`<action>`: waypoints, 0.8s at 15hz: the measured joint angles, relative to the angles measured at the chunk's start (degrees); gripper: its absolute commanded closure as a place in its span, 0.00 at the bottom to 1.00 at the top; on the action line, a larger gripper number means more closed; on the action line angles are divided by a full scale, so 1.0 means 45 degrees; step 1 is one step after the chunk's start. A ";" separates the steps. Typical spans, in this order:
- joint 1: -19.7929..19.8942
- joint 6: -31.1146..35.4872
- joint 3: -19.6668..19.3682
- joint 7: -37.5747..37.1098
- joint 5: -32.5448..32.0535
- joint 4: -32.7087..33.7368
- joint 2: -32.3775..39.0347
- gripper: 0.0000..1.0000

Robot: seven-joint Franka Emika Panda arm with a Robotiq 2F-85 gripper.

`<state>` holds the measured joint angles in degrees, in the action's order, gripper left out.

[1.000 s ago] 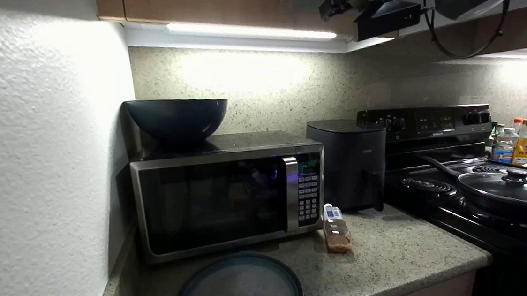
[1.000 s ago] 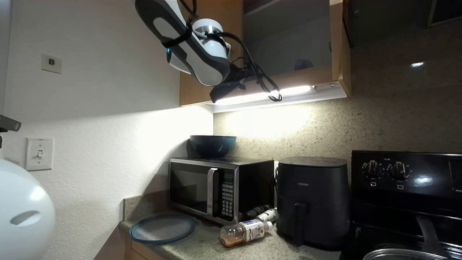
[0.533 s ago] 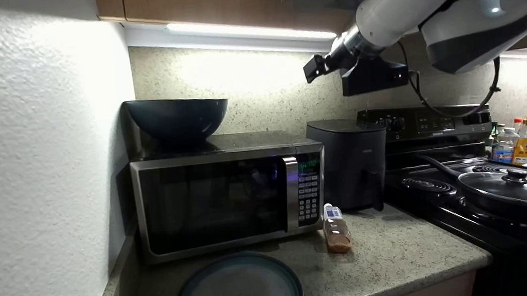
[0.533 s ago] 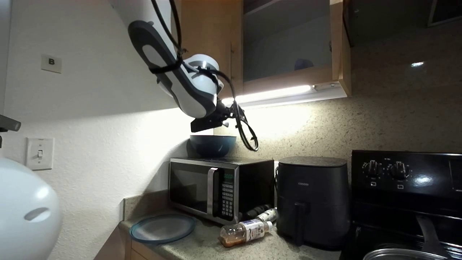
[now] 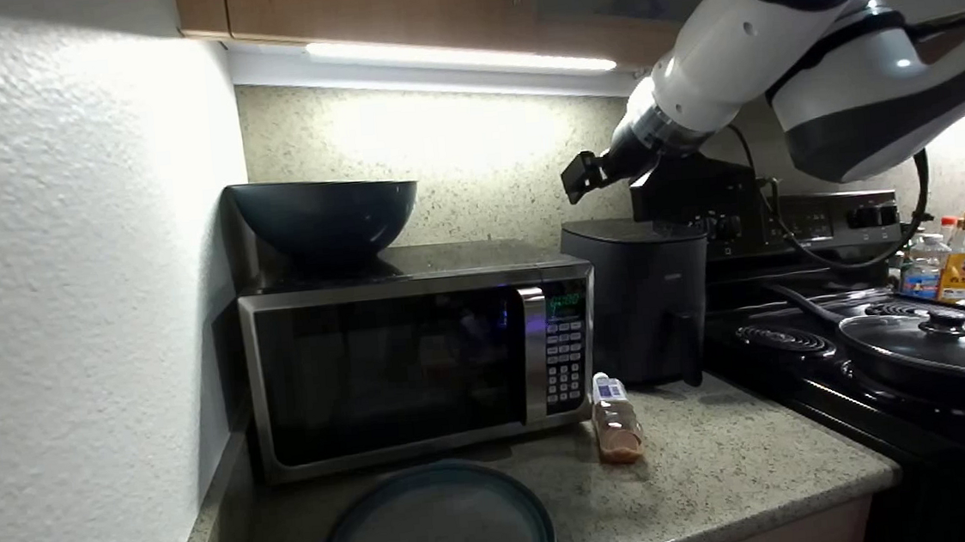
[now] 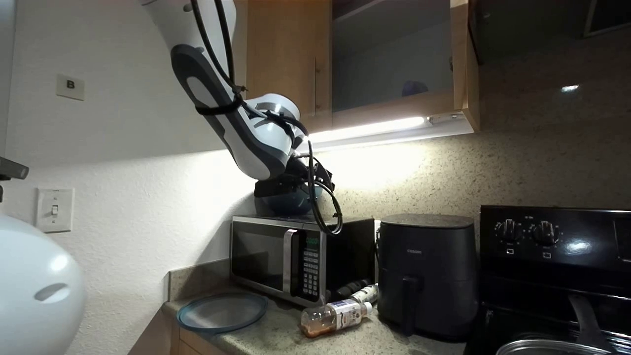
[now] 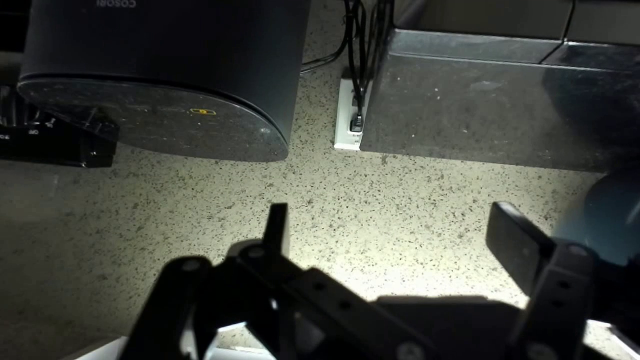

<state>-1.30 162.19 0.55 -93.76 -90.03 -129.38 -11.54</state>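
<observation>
My claw (image 7: 392, 234) appears matt; bowl (image 5: 325, 221), glossy; microwave (image 5: 421, 360), metal-framed; fryer (image 5: 638, 303), matt plastic; wall (image 5: 80, 294), rough; cupboard (image 5: 375, 5), smooth wood.

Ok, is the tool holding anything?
No: in the wrist view, the tool stands with its jaws wide apart and nothing between them, the speckled backsplash showing behind the gap.

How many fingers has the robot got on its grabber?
2. The gripper stands open in the wrist view: one finger is left of the gap in the picture, the other finger right of it.
</observation>
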 measured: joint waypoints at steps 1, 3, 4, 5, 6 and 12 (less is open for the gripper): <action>0.0000 0.0000 0.0000 0.0000 0.0000 0.0000 0.0000 0.00; 0.0001 0.0024 -0.0022 -0.0118 0.0000 -0.0101 0.0001 0.00; 0.0001 0.0035 -0.0039 -0.0292 -0.0001 -0.0256 -0.0001 0.00; 0.0001 0.0051 -0.0056 -0.0509 -0.0002 -0.0482 -0.0007 0.00; 0.0001 0.0081 -0.0071 -0.0807 -0.0003 -0.0775 -0.0017 0.00; -0.0005 0.0233 -0.0087 -0.2396 -0.0002 -0.2595 -0.0113 0.00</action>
<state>-1.32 163.24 0.16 -104.55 -90.04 -141.05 -12.05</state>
